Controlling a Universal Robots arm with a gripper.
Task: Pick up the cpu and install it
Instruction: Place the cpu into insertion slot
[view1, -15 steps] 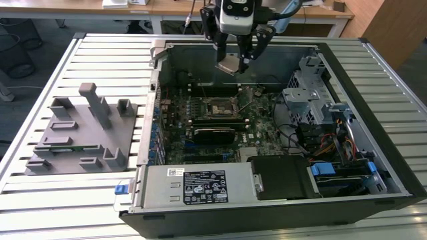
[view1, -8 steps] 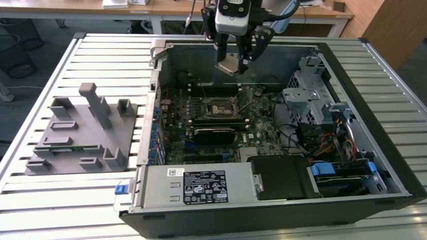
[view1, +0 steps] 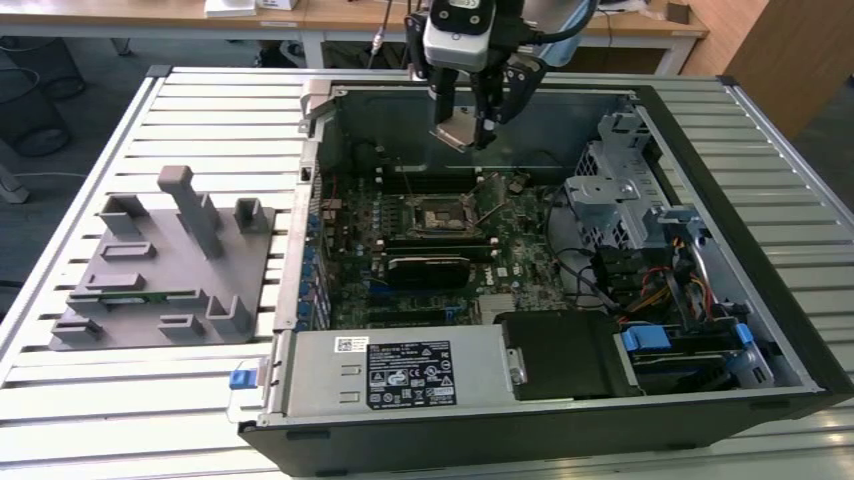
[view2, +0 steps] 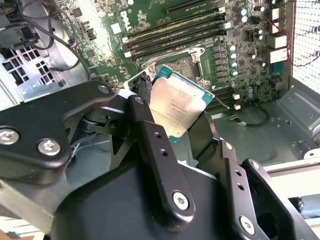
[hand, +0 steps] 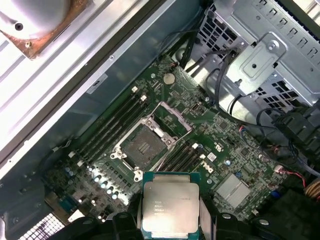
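where the hand (view2: 172, 110) grips the cpu (hand: 170, 206), small print shows.

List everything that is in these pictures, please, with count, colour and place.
cpu: one, silver top with green rim, held above the open case.
socket: one, dark with metal frame, open and empty, on the board.
board: one, green, on the case floor.
case: one, black and silver, lying open on the table.
power supply: one, silver with a black label, inside the case.
holder: one, grey with posts, on the table at the exterior view's left of the case.
table: one, silver slats, under the case and holder.
claw: one, black, shut on the cpu.
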